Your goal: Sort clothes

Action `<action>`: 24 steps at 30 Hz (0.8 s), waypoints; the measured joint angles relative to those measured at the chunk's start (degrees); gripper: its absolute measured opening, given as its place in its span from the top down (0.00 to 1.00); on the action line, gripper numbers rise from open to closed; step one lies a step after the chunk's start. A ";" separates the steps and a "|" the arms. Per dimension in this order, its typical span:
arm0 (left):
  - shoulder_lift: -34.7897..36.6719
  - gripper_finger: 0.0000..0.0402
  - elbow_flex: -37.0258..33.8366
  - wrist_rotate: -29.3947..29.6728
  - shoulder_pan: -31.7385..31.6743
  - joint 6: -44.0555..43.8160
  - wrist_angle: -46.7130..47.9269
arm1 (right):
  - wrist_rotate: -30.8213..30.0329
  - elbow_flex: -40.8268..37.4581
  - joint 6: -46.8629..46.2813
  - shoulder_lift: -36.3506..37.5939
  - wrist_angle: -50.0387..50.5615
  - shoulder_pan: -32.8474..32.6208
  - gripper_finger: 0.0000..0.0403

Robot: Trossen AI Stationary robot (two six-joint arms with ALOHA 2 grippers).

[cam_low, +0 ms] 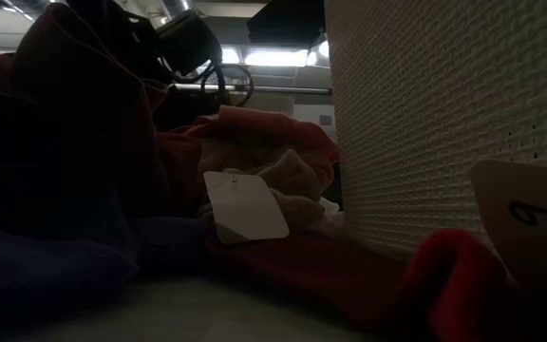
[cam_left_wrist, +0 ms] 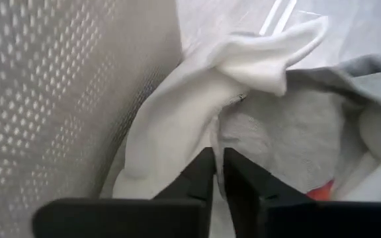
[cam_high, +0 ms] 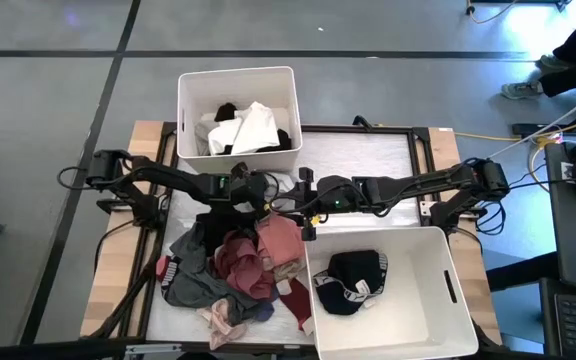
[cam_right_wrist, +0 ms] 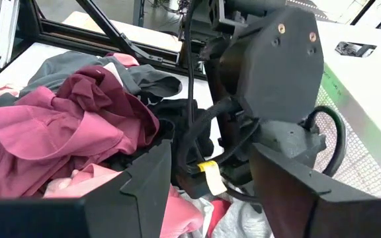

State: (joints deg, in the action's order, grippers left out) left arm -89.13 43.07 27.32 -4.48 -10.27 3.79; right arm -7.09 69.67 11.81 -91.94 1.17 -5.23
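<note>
The left tool (cam_left_wrist: 218,173) sits just beside the white perforated plastic bin (cam_high: 190,92) holding black and white garments, its fingers pressed together on a soft white fabric garment (cam_left_wrist: 177,119) that lies over a light grey garment (cam_left_wrist: 296,125). The right tool (cam_right_wrist: 207,182) hovers with fingers spread near that same bin, over the heap of maroon, pink and grey clothes (cam_high: 238,265) on the surface. A second white bin (cam_high: 438,300) beside the heap holds a black garment (cam_high: 353,280).

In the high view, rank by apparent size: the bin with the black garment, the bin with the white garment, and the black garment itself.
1. Bin with the black garment
2. Bin with the white garment
3. Black garment
</note>
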 joint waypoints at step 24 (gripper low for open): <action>33.69 0.99 0.02 8.08 10.37 14.05 5.69 | 0.02 0.02 0.00 0.00 0.19 0.00 0.49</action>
State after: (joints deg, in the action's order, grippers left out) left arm -55.44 43.09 35.41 5.89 3.77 9.48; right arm -7.07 69.69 11.81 -91.94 1.37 -5.23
